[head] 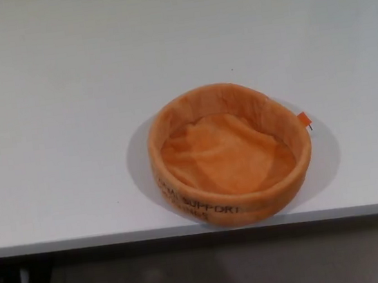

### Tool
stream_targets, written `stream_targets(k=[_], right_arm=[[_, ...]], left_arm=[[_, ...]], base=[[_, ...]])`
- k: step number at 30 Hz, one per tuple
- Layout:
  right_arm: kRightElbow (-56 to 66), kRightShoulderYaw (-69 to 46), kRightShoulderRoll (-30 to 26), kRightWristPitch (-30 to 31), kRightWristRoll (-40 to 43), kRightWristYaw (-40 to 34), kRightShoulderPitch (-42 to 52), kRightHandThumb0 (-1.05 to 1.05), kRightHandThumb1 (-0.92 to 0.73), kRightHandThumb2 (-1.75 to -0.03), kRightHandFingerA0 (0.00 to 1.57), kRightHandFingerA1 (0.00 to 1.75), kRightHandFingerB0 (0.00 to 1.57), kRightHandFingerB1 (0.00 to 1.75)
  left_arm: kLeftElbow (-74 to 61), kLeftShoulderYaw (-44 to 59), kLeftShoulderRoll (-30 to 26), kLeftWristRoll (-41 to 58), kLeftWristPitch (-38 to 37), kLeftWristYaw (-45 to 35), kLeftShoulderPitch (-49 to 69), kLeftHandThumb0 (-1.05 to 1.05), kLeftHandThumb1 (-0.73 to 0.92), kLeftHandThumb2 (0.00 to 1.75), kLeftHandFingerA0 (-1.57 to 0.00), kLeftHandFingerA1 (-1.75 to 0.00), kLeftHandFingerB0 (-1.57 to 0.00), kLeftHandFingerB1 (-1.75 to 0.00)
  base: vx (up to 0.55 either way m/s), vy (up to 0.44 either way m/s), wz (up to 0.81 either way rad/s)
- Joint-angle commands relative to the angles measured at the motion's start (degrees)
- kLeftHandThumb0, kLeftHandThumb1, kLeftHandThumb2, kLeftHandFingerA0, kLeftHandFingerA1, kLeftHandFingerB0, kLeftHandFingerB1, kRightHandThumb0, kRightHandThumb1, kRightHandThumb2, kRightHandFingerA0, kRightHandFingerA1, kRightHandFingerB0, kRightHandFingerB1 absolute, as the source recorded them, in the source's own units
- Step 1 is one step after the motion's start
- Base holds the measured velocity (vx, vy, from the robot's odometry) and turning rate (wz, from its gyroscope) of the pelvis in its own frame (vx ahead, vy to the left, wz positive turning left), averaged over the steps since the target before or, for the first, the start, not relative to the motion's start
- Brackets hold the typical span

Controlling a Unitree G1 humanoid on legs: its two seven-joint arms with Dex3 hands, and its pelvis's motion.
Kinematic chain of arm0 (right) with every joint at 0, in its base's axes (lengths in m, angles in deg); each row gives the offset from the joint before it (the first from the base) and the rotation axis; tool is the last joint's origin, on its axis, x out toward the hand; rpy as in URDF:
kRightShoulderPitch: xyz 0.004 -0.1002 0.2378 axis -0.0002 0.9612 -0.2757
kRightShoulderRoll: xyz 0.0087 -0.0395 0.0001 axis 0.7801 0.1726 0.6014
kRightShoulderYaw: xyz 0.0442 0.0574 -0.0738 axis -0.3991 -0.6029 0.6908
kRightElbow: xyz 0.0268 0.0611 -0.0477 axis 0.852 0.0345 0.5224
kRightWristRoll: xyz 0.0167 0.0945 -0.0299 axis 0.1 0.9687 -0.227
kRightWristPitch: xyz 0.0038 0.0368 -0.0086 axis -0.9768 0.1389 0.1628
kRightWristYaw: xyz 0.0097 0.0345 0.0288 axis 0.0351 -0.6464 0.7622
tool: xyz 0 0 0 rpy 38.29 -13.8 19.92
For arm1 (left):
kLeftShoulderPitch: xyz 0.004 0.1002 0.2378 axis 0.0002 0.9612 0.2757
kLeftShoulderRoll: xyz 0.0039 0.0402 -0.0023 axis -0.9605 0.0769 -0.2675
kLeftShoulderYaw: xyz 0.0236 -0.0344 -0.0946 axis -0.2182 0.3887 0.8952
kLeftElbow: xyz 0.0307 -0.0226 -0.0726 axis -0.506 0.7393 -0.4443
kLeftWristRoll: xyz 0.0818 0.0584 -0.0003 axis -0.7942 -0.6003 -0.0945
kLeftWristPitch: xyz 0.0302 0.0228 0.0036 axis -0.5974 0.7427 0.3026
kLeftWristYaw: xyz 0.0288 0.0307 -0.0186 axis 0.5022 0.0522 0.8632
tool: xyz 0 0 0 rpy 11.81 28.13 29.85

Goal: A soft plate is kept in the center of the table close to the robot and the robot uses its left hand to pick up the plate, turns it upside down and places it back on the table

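Nearest thing in the head view is the front edge of the white surface [61, 231], with dark floor and what looks like a bit of frame below it. Right at that edge sits the plate [230, 155], and honestly it's more of a soft orange fabric bowl: round, padded wall all the way around, rumpled cloth bottom, opening facing up. So it's not flipped yet. There's dark lettering on the near wall (I can make out "SUPPORT", the rest is too blurry) and a little orange tag [303, 120] sticking out on the far right side of the rim.

No robot hand showing at all, left or right, so I can't tell if either is open or closed. The plate sits a touch right of centre in the picture, so my guess is the left robot hand has to come in from the picture's left and reach across to the near-left wall. It's round, so no long axis to line up with.

Beyond it, just bare white surface all the way back.
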Motion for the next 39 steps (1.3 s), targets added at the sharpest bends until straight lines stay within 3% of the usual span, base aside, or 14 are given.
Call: stream_targets(k=[1, 23, 28, 34, 35, 36, 38, 39], right_arm=[[7.4, -4.8, -1.8, -11.6, 13.9, 15.1, 4.4, -0.93, -0.82, -1.14, 0.08, 0.22, 0.05, 0.08], [4.7, -6.6, -0.5, -14.5, 15.3, 19.8, 3.5, -0.96, -0.82, -1.15, 0.08, 0.22, 0.04, 0.05], [2.4, -6.8, -0.8, -15.8, 13.9, 19.8, 2.9, -0.89, -0.79, -1.15, 0.07, 0.23, 0.00, 0.12], [4.4, -6.6, -0.6, -14.0, 15.2, 20.0, 3.7, -0.91, -0.78, -1.14, 0.06, 0.25, 0.00, 0.11], [3.5, -6.7, -0.7, -14.8, 14.8, 20.3, 3.3, -0.90, -0.79, -1.15, 0.06, 0.22, 0.00, 0.10], [3.1, -6.7, -0.7, -15.2, 14.9, 20.5, 3.1, -0.90, -0.80, -1.14, 0.06, 0.23, 0.00, 0.10], [3.2, -6.7, -0.7, -14.8, 15.1, 20.4, 3.1, -0.90, -0.78, -1.14, 0.07, 0.25, 0.00, 0.11], [2.7, -6.7, -0.8, -14.8, 14.8, 20.3, 2.7, -0.90, -0.78, -1.14, 0.07, 0.24, 0.00, 0.11]], left_arm=[[-6.3, 2.0, 1.1, 9.9, -12.8, -8.3, 4.1, -0.94, 0.79, 1.19, -0.08, -0.23, -0.09, -0.10], [-8.9, 4.3, 1.9, 13.7, -13.5, -10.9, 4.7, -0.93, 0.78, 1.18, -0.09, -0.25, -0.08, -0.10], [-12.0, 5.4, 1.9, 16.1, -12.6, -11.3, 5.3, -0.92, 0.80, 1.18, -0.08, -0.27, -0.08, -0.11], [-14.8, 7.3, 2.1, 17.7, -11.8, -10.4, 4.8, -0.92, 0.78, 1.18, -0.08, -0.31, -0.08, -0.12], [-15.4, 7.5, 2.2, 17.8, -11.7, -10.3, 4.9, -0.83, 0.72, 1.17, 0.00, -0.35, 0.00, -0.20], [-16.0, 7.6, 2.2, 18.3, -11.5, -10.4, 5.0, -0.92, 0.78, 1.18, -0.08, -0.33, -0.08, -0.13], [-17.8, 8.0, 2.0, 19.6, -10.9, -10.9, 5.5, -0.92, 0.78, 1.18, -0.08, -0.33, -0.08, -0.13], [-19.4, 8.1, 1.9, 20.1, -10.0, -10.3, 6.0, -0.83, 0.72, 1.17, -0.01, -0.38, 0.00, -0.20]], base=[[0.00, 0.000, 0.00], [0.00, 0.000, 0.00], [0.00, 0.000, 0.00], [0.00, 0.000, 0.00], [0.00, 0.000, 0.00], [0.00, 0.000, 0.00], [0.00, 0.000, 0.00], [0.00, 0.000, 0.00]])
